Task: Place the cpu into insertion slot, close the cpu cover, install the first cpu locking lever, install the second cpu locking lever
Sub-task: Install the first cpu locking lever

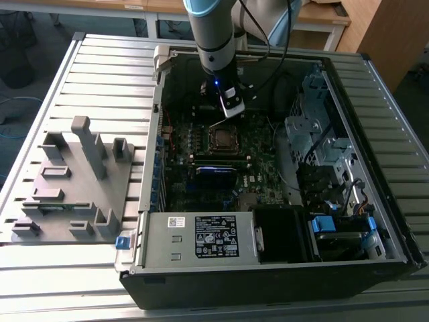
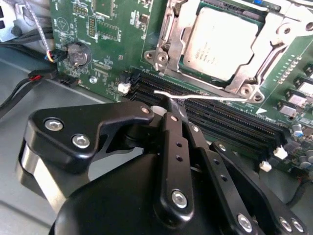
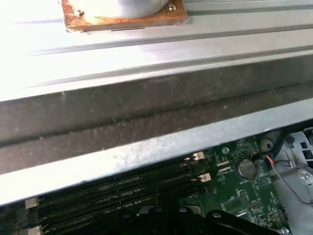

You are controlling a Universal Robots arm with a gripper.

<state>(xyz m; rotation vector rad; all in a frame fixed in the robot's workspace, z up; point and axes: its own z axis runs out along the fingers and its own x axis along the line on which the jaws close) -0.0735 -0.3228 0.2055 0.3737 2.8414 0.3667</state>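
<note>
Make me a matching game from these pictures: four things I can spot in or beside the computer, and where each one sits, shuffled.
Things:
1. cpu
2. locking lever
3. coin battery
4. grey fixture plate

Places:
A. on the slatted table, outside the computer case, on the exterior view's left
B. framed by the window of the cpu cover
C. on the green board, near the red and black wires
D. over the black memory slots, at the gripper

Pairs: 1-B, 2-D, 3-C, 4-A.
</note>
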